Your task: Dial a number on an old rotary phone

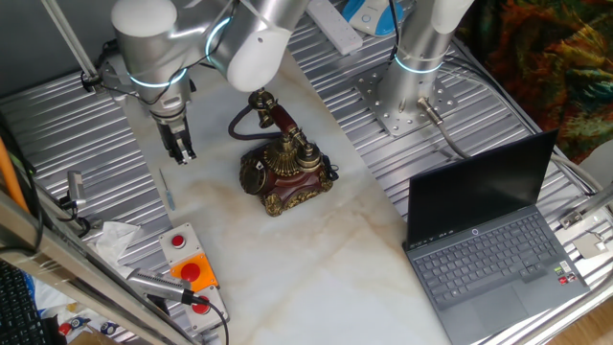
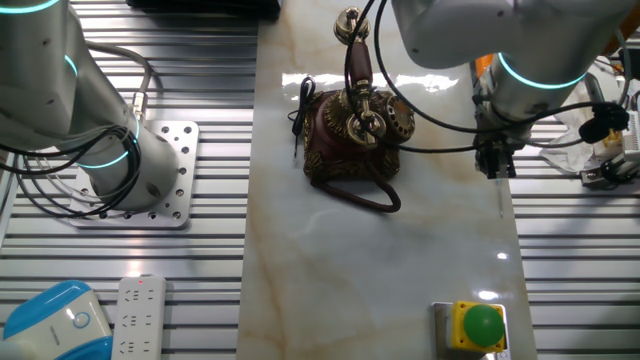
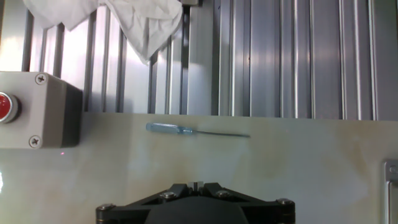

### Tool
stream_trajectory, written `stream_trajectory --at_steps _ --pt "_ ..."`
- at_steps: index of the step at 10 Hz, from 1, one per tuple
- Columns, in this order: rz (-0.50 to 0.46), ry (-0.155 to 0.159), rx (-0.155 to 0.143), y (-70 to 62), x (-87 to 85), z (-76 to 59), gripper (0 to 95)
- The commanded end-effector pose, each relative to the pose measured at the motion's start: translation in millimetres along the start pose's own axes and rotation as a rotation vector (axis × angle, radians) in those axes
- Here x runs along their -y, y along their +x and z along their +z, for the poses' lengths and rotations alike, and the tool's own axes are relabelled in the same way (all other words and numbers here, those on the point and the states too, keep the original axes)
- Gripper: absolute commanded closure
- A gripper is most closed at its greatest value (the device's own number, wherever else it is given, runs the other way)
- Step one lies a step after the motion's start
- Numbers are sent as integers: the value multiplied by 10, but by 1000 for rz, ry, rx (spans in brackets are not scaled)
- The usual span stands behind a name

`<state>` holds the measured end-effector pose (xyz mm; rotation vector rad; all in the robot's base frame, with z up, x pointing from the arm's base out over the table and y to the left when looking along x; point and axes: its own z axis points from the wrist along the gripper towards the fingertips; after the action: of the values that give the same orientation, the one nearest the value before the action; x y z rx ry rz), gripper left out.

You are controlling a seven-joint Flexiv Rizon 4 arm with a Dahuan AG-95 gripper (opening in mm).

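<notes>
Gripper above a screwdriver, phone untouched beside it.

One fixed view: the gripper [image 1: 181, 144] hangs closed and empty, left of the phone [image 1: 284, 169] mid-desk [image 1: 316, 259]. Other fixed view: likewise. Hand view: a screwdriver [image 3: 186, 130] below, probably the dialing tool.

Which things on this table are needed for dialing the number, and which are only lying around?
Needed:
- small dark red rotary phone with brass trim
- robot hand, beside the phone, not touching it

Lying around:
- thin screwdriver with clear blue handle
- grey box with red button
- crumpled white tissue
- open dark grey laptop
- white power strip
</notes>
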<state>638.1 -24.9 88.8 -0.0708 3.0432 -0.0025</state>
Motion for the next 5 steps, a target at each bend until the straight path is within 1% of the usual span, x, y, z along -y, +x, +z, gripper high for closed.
stream_trajectory --at_steps 1,4,5 --pt "9 1 -9 -10 -5 6 950" --pt "15 1 -12 -10 -5 6 950" --pt "25 5 -8 -10 -5 6 950"
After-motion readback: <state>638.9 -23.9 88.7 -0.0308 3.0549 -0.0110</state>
